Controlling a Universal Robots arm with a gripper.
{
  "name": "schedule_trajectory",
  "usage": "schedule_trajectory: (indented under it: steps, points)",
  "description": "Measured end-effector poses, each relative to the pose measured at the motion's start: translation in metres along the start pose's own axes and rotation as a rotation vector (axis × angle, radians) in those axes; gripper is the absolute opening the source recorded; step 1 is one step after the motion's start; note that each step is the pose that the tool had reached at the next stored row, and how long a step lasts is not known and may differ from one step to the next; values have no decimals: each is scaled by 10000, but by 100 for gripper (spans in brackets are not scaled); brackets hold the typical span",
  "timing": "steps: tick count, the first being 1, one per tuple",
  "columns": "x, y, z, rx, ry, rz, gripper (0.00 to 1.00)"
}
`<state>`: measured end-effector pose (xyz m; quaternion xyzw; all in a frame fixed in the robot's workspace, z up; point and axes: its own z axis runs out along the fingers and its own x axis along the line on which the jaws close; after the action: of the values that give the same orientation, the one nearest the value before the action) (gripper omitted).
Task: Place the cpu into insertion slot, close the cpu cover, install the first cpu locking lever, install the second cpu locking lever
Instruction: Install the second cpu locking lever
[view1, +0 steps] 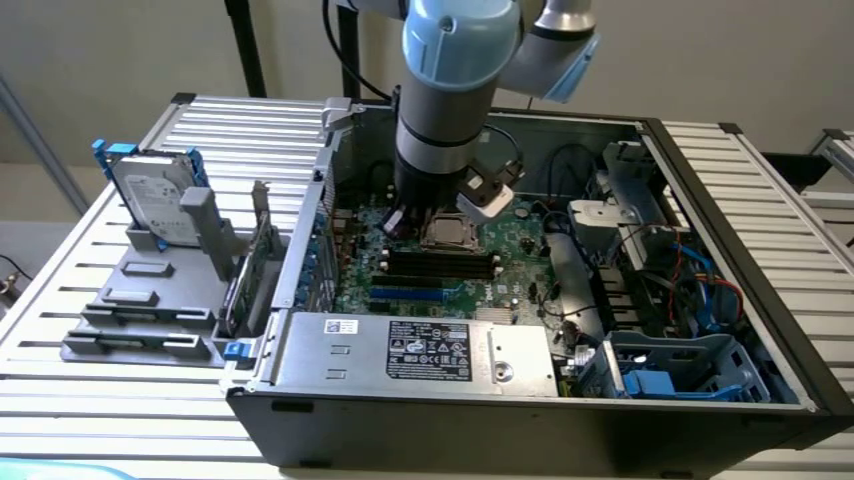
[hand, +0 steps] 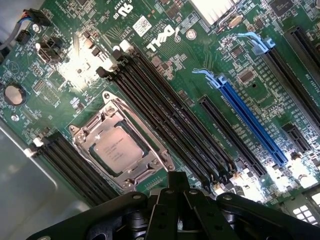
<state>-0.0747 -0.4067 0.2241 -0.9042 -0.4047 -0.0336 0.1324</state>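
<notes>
The cpu (hand: 118, 150) sits in the insertion slot (hand: 80, 141) on the green motherboard (hand: 200, 65), with the cpu cover (hand: 152, 160) closed down around it. The gripper (view1: 400, 222) hovers just above the socket beside the memory slots (hand: 165, 120); its fingers are shut

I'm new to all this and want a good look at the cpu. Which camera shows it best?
The wrist view: the cpu lies face up in its socket with the silvery cpu cover framing it, nothing in front of it. In the exterior view it is a small pale square just under the arm.
</notes>
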Motion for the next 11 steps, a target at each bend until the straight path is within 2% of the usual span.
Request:
schedule_trajectory:
  steps: [6,11]
  points:
    - [-8,-23,93,-150,133,-55,11]
    - [-18,-50,169,-222,198,-83,11]
